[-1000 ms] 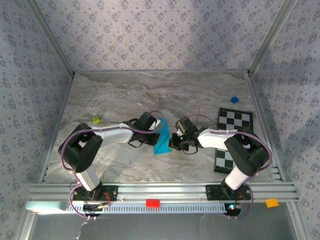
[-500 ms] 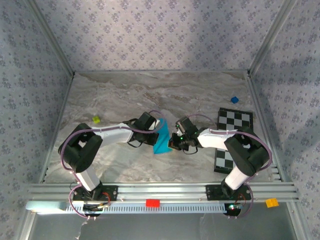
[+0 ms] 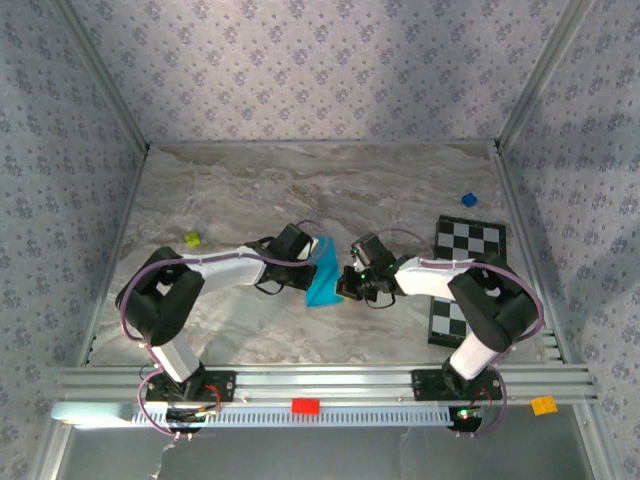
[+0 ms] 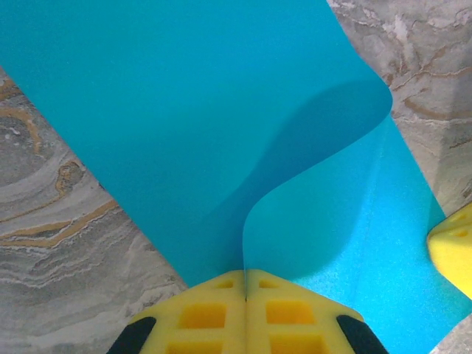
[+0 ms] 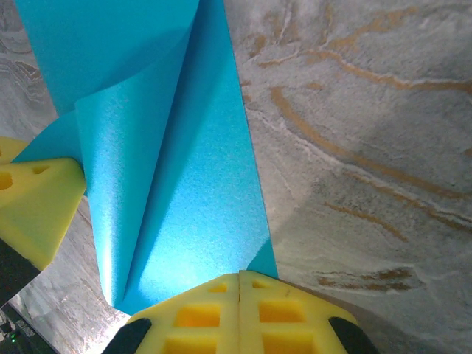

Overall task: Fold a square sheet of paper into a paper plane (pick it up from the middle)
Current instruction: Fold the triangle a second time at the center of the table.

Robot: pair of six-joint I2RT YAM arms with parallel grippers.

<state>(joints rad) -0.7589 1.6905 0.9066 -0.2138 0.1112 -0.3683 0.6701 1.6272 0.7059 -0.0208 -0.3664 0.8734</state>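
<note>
Paper [image 3: 322, 275]: in the middle of the counter [image 3: 230, 190], between the arms, one flap curled over.
Left hand [image 4: 245, 287]: clenched on the paper's edge.
Right hand [image 5: 238, 289]: clenched on the opposite edge.
Progress: early folds only; no dart yet, and most creases are left to make.
Change: nothing visibly differs from the earlier frame.

We see the square sheet of paper [image 3: 322, 280] near the middle of the table [image 3: 250, 190], bright cyan-blue, plain and unmarked. It is partly folded. From the left wrist, one layer curls over another with a rounded corner and shadows the layer beneath. From the right wrist, a long crease runs its length. The left gripper [image 4: 245, 284] and the right gripper [image 5: 238, 284] each pinch an edge.
</note>
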